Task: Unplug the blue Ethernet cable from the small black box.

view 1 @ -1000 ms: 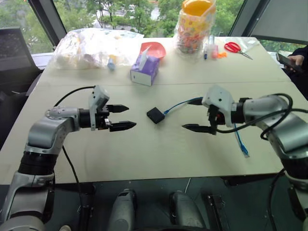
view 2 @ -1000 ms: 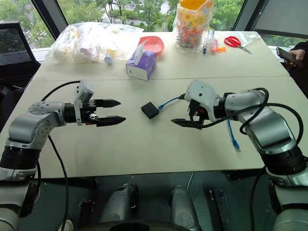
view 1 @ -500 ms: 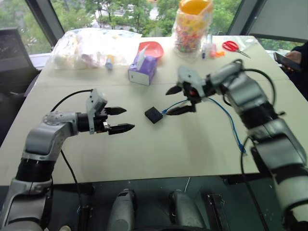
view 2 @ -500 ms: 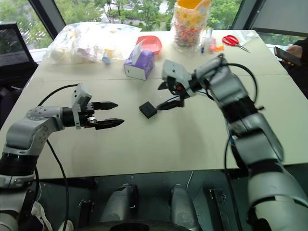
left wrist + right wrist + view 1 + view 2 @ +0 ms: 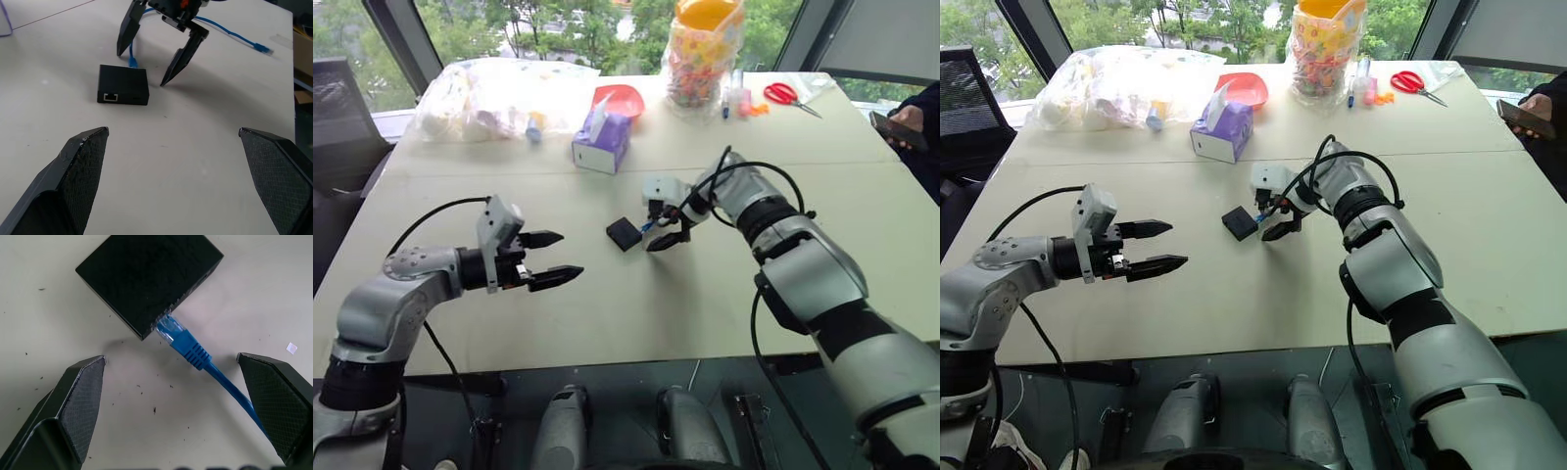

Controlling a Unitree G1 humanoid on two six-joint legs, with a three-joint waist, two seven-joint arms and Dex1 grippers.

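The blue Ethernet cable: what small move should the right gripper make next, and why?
Probably lower and close on the plug. The right gripper is open, its fingers straddling the blue Ethernet cable, which is still plugged into the small black box.

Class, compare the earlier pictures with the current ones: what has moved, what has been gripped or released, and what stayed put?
The right gripper swung in from the table's right side to hover, open, over the plug of the blue cable beside the black box. The left gripper drew back slightly. Nothing was gripped or released. The cable is still plugged in, the box stayed put, both grippers stayed open.
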